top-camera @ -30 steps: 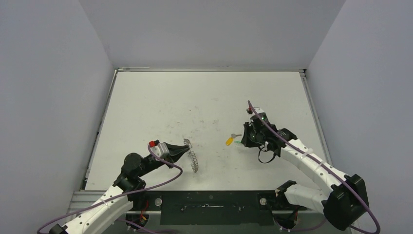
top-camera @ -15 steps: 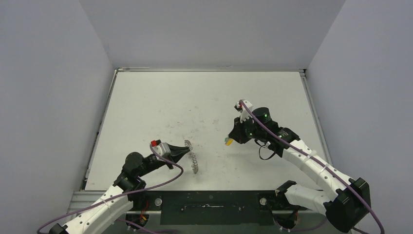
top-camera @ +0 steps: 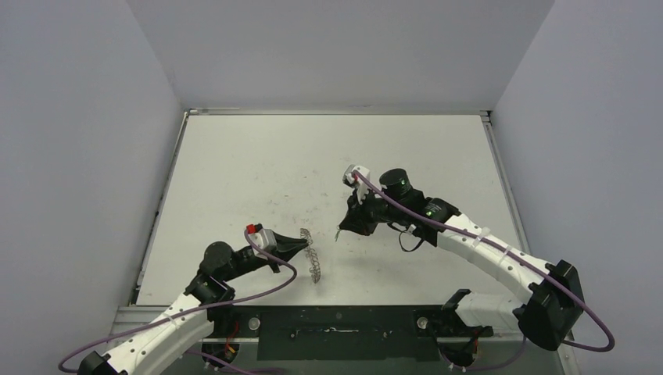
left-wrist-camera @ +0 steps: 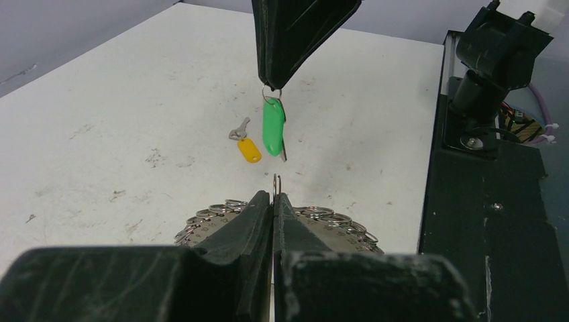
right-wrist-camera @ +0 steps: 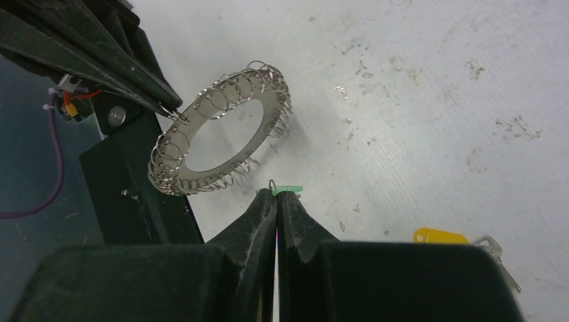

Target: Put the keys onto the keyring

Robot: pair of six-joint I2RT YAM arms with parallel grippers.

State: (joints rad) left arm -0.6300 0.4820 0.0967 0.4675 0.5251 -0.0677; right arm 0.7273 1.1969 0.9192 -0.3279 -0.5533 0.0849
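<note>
My left gripper (top-camera: 300,244) is shut on one wire loop of the keyring (top-camera: 313,261) and holds the silver disc tilted above the table. In the left wrist view its tips (left-wrist-camera: 274,196) pinch the loop, with the disc (left-wrist-camera: 342,227) behind them. My right gripper (top-camera: 342,227) is shut on the ring of the green key (left-wrist-camera: 273,127), which hangs below it just right of the keyring. In the right wrist view only a green sliver (right-wrist-camera: 290,190) shows past the tips (right-wrist-camera: 276,194), close to the keyring (right-wrist-camera: 265,124). The yellow key (left-wrist-camera: 249,149) lies on the table (right-wrist-camera: 439,235).
The white table (top-camera: 258,172) is scuffed and has a raised rim on the left and right. A black base plate (top-camera: 344,332) runs along the near edge and shows in the left wrist view (left-wrist-camera: 483,221). Grey walls enclose the space.
My right gripper has lifted the green key off the table and carried it left towards the keyring. The yellow key stayed down. My left gripper and the keyring shifted slightly.
</note>
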